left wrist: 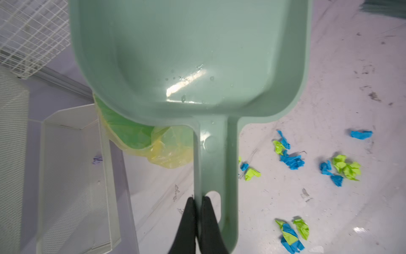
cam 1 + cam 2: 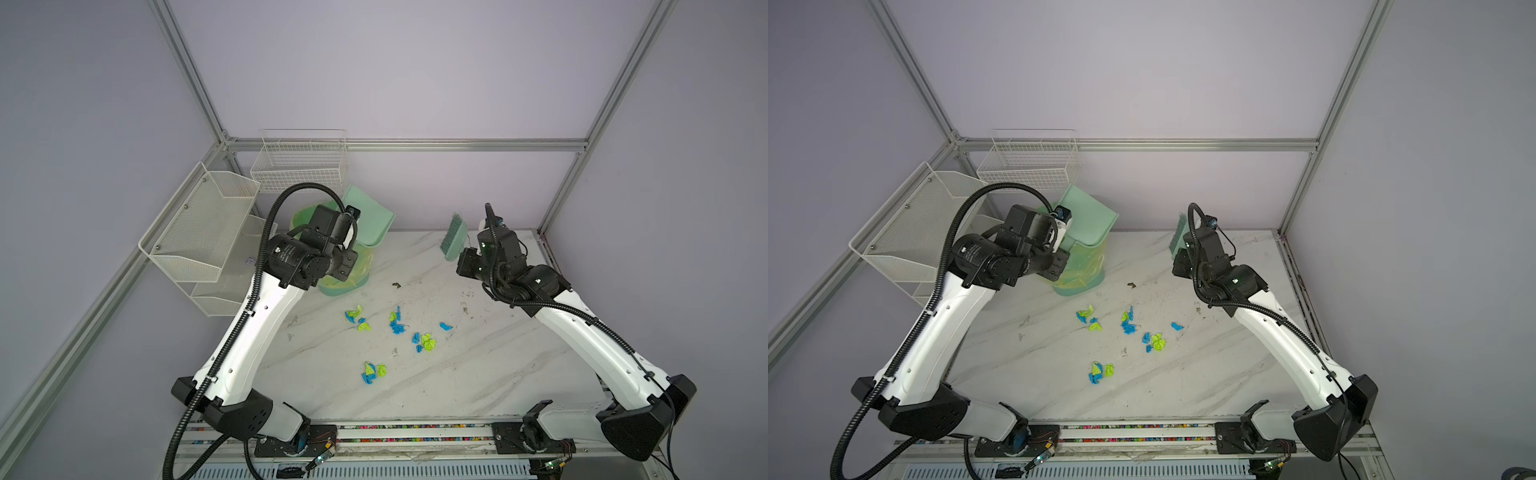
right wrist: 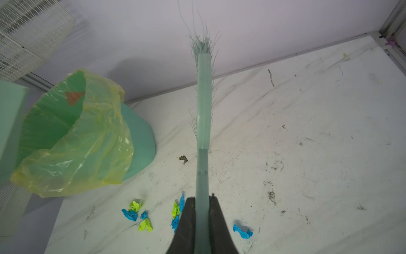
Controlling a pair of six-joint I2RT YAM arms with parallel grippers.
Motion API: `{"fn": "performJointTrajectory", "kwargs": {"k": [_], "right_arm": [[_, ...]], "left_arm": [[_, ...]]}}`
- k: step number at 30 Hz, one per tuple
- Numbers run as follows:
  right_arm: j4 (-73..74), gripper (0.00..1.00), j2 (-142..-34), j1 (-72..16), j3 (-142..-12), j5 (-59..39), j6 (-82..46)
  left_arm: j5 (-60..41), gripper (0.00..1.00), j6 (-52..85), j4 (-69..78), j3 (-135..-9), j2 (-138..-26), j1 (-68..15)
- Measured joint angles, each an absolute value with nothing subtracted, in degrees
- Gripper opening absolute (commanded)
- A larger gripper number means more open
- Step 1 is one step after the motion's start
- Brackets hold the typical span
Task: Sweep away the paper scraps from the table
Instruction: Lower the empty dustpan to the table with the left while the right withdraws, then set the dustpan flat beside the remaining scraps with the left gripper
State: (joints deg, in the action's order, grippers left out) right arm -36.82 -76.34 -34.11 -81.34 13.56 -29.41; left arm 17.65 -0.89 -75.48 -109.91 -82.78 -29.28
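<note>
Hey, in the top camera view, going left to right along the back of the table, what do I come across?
Mesh rack → dustpan → brush. The lined bin overlaps the dustpan, so it is left out.

Left hand, right hand — both closed.

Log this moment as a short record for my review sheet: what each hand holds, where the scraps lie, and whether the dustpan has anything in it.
blue and yellow-green paper scraps: loose clusters on middle of white marble-patterned table
left hand: shut on handle of pale green plastic dustpan, raised above green bin with yellow liner
right hand: shut on handle of pale green bristle brush, clear of scraps
dustpan: no scraps inside
</note>
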Motion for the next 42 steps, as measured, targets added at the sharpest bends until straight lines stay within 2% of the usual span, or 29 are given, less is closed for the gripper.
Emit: {"fn": "performJointTrajectory", "kwargs": {"k": [9, 14, 26, 42], "right_arm": [[-46.9, 0.00, -79.5, -33.8, -81.0, 16.4, -28.8], [-51.3, 0.00, -82.6, -33.6, -81.6, 17.1, -28.8], [-57.3, 0.00, -85.2, -33.6, -80.3, 17.2, -28.0], [-58.6, 0.00, -86.7, -33.6, -77.6, 16.7, -23.6]], "left_arm": [[1.7, 0.00, 0.8, -75.7, -96.8, -78.6, -29.7], [-3.9, 0.00, 1.9, -74.8, -90.1, -77.3, -30.2], [-7.0, 0.00, 5.6, -72.3, -78.2, -77.2, -34.7], [-8.6, 0.00, 11.0, -72.6, -71.8, -78.7, -41.2]]}}
